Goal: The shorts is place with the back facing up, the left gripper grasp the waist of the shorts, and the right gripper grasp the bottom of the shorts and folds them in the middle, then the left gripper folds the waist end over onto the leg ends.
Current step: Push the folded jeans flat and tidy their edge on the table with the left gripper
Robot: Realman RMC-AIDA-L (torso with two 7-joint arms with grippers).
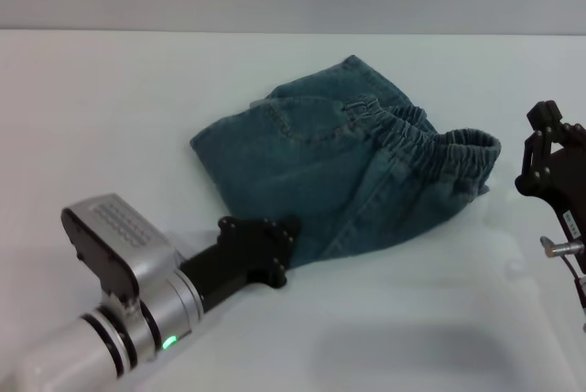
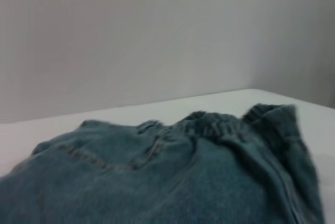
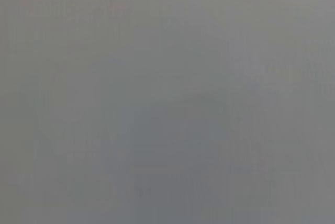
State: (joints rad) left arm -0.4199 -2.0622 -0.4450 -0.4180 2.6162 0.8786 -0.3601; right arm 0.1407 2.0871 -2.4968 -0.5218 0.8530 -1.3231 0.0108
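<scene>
Shorts [image 1: 339, 172] — one, folded double.

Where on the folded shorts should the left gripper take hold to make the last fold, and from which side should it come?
Probably the near edge of the shorts, where the left gripper's fingers are. That edge is within reach, so fingers can likely close around it. The left gripper sits at the near edge of the shorts, so it should approach low from the near side. The right gripper hangs beside it.
</scene>
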